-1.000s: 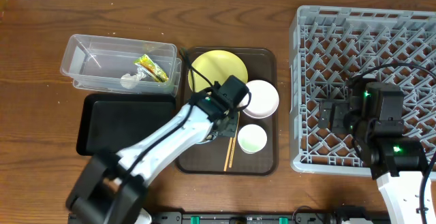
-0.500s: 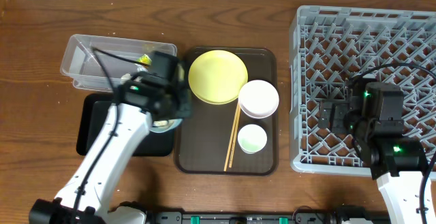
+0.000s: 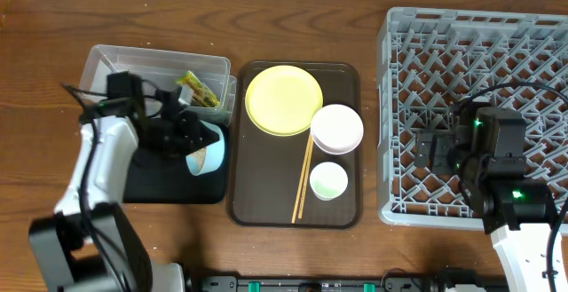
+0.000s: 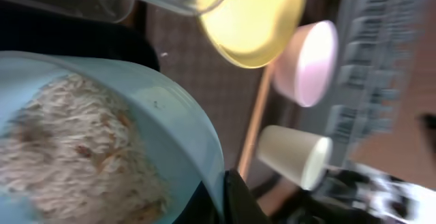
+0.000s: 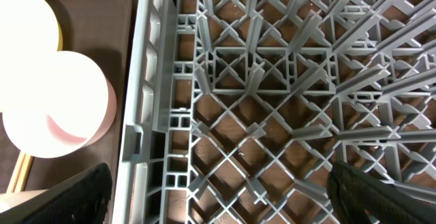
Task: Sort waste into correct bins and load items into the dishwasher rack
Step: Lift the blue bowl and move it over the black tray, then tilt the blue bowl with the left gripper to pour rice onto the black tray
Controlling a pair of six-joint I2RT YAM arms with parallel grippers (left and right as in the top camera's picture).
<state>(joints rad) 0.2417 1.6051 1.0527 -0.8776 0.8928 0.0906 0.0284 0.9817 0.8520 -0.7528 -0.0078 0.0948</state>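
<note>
Left gripper (image 3: 188, 138) is clamped on the rim of the light blue bowl (image 3: 208, 148), holding it tipped on its side above the right end of the black tray (image 3: 146, 185). From overhead I can't quite tell whether the bowl touches the tray. The wrist view shows the bowl's inside caked with whitish rice scraps (image 4: 65, 156), with one dark finger (image 4: 235, 198) pressed against the rim.

Just beyond the black tray sits the clear tub (image 3: 115, 66), and the yellow-green wrapper (image 3: 197, 89) lies in its right end. The arm hides the rest of what the tub holds.

To the right of these, the brown serving tray (image 3: 262, 203) carries four things:
- The yellow plate (image 3: 284, 100) is at its far end.
- The pinkish-white bowl (image 3: 337, 129) overlaps the plate's near right edge.
- The small pale cup (image 3: 328, 181) stands nearer, upright.
- The chopsticks (image 3: 303, 178) lie lengthwise, just left of the bowl and cup.

Right gripper (image 3: 432, 150) hangs over the left part of the grey dishwasher rack (image 3: 497, 43), which stands on the wooden surface (image 3: 44, 26) at far right. Its fingers (image 5: 88, 191) are spread wide with nothing between them, only bare lattice below.
</note>
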